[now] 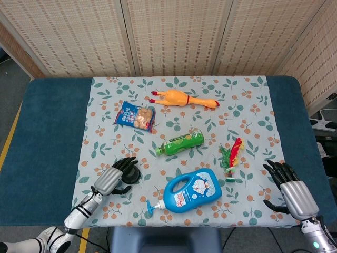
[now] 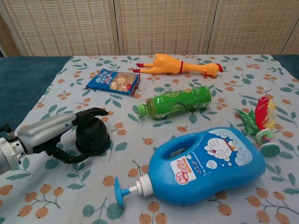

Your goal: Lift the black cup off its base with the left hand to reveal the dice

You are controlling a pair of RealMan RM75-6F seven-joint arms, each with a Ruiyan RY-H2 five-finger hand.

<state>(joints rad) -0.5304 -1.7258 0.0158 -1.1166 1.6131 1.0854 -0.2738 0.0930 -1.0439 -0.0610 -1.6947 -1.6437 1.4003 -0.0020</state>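
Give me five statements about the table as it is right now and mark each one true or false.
1. The left hand has its fingers around the black cup. True.
2. The black cup is lifted clear of its base. False: it sits on the tablecloth and no dice show.
3. The green bottle stands upright. False: it lies on its side.
4. The right hand holds nothing, fingers apart. True.
5. The rubber chicken lies nearer the robot than the blue detergent bottle. False: it lies further away, towards the screen.
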